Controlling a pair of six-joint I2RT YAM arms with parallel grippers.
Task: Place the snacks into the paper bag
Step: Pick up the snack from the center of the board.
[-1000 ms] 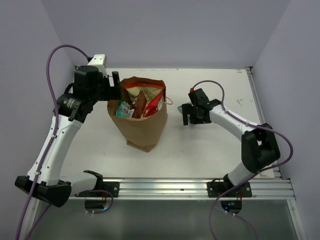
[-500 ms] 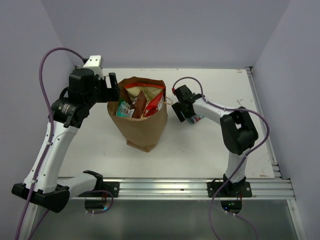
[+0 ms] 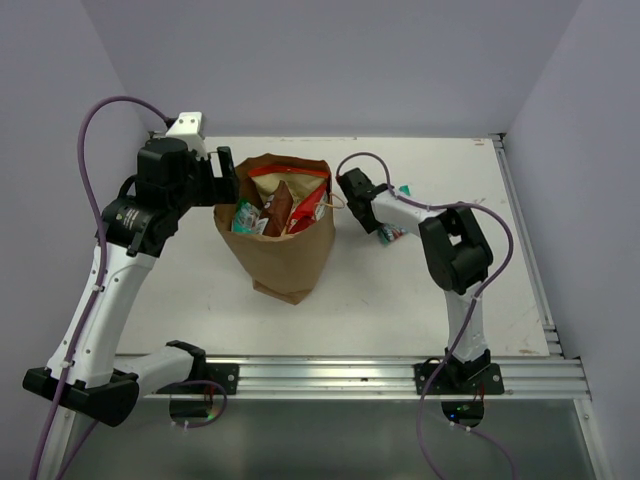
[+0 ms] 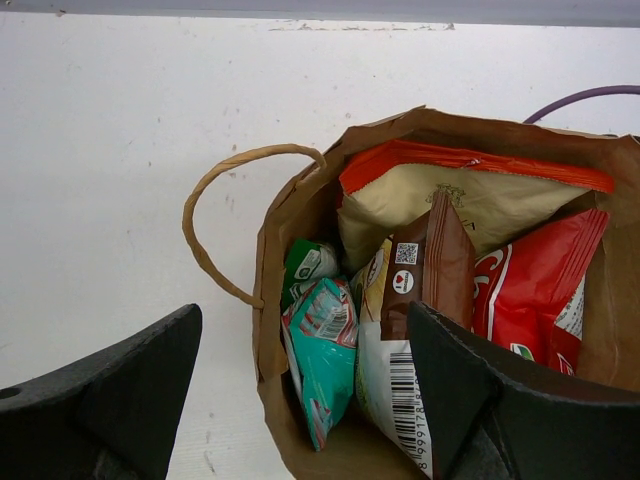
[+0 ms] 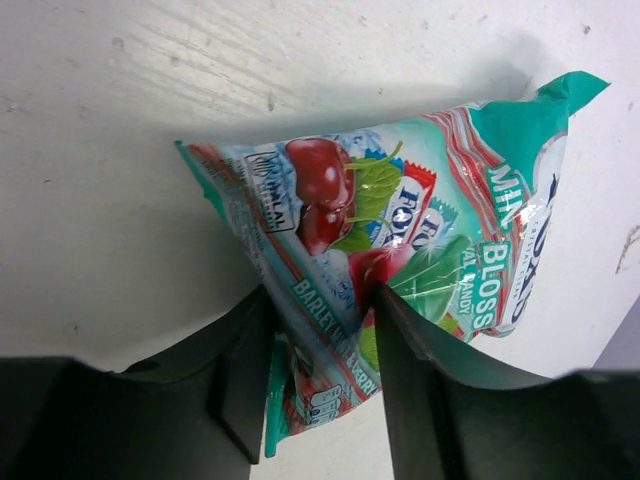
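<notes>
The brown paper bag (image 3: 285,255) stands upright at the table's middle left, mouth open. Inside are several snacks (image 3: 280,205): a red-topped chips bag (image 4: 470,195), a brown-white packet (image 4: 425,270), a red packet (image 4: 530,290) and a teal one (image 4: 330,350). My left gripper (image 3: 225,180) hovers open at the bag's left rim, jaws (image 4: 300,395) wide astride the mouth, holding nothing. A teal candy packet (image 5: 400,220) with cherries lies on the table right of the bag (image 3: 393,234). My right gripper (image 3: 374,220) has its fingers (image 5: 320,360) pinched on that packet's crumpled lower edge.
The bag's left loop handle (image 4: 215,190) sticks out over the white table (image 3: 200,300); its right handle (image 3: 338,200) points toward my right wrist. Purple cables arc above both arms. Walls close in behind and at both sides; a metal rail (image 3: 400,372) runs along the near edge.
My right arm folded in toward the bag and its jaws closed onto the teal candy packet. My left arm lifted slightly a second ago and has held still since.
</notes>
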